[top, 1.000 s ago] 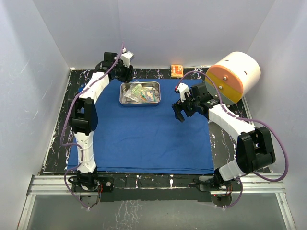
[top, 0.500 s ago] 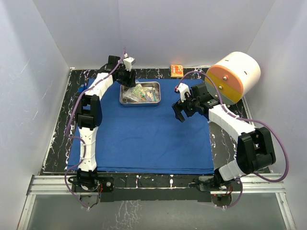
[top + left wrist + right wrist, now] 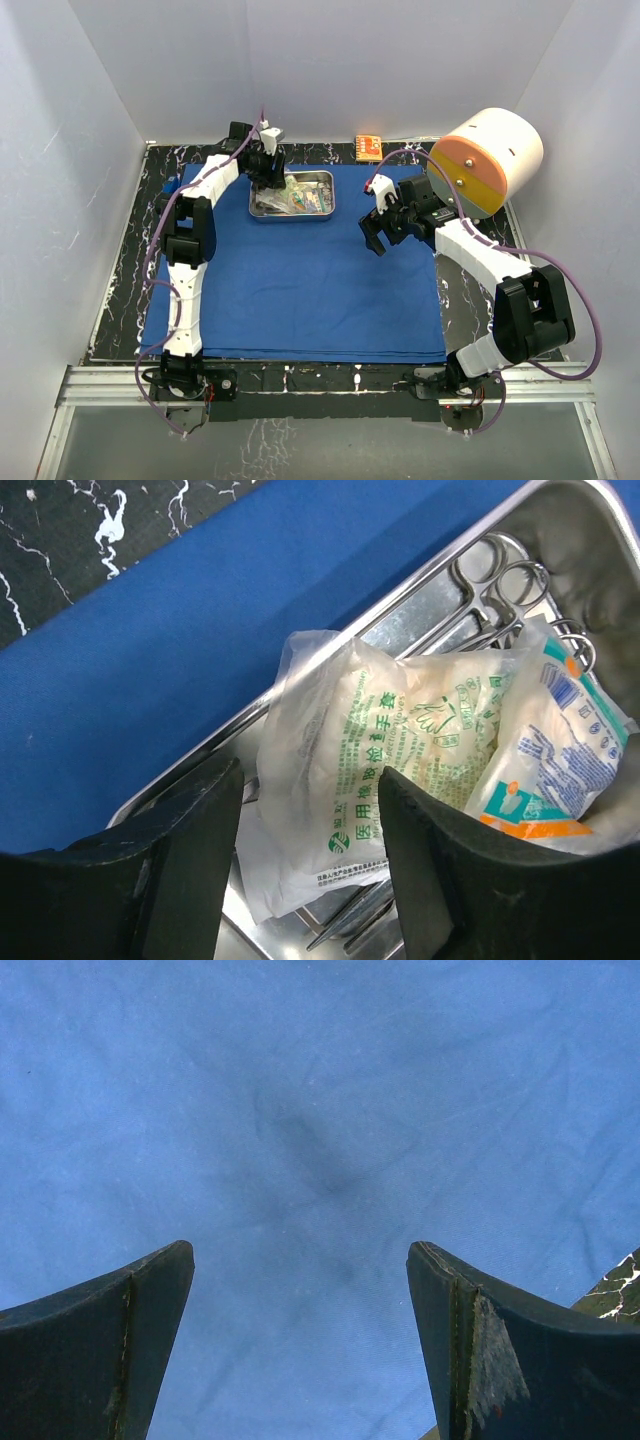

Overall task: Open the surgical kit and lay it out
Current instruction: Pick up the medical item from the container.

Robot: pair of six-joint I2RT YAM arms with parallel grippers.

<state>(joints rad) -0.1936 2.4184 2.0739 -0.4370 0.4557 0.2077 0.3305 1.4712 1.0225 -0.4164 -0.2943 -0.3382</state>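
We start with the cloth point(image 3: 300, 270), which lies spread flat over the table. The tray point(image 3: 290, 217) sits on it at the far edge, left of centre, with the rest of the kit inside.

The left arm is plainly the nearer one. The left gripper point(image 3: 268, 170) hangs over the tray's far left corner, while the right gripper point(image 3: 378, 235) hovers over bare cloth well to the tray's right. The right gripper's fingers are spread wide with nothing between them.

In the left wrist view, the left gripper point(image 3: 310, 780) has its fingers parted and clamps nothing. The green-printed packet point(image 3: 370, 770) lies just beyond and below the gap, lined up between the two tips. Its long axis runs away from the fingers and slants to the right, so the fingers would close across its narrow width. A second packet point(image 3: 550, 750), printed in blue and orange, lies against it on the right, outside the right-hand finger. The clamps point(image 3: 500, 580) lie partly under both packets, ring handles toward the tray's right end.

We judge the next move to be the left fingers closing on the green packet.
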